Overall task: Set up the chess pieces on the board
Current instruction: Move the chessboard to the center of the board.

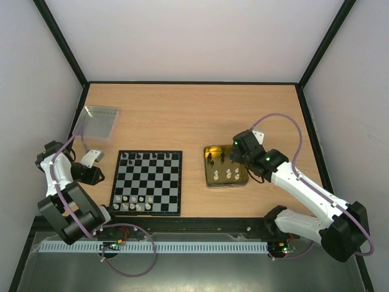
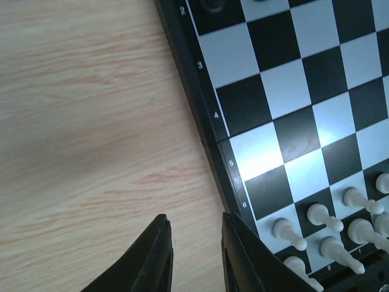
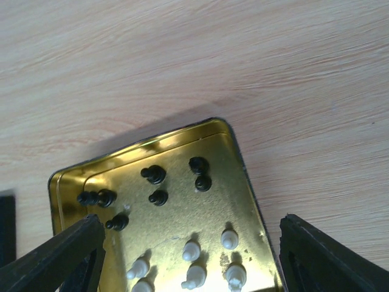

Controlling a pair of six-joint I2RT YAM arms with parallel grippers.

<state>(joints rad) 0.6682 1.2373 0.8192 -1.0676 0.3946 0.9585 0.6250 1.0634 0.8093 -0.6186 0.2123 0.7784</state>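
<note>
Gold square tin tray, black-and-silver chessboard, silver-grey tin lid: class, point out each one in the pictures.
Gold square tin tray [image 3: 146, 145]: right wrist view, its far rim.
Black-and-silver chessboard [image 1: 148, 179]: top view, a bare middle square.
Silver-grey tin lid [image 1: 97, 121]: top view, its centre.

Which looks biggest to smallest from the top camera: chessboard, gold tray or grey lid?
1. The chessboard, clearly largest.
2. The gold tray and the grey lid look nearly alike; I won't rank them.
</note>
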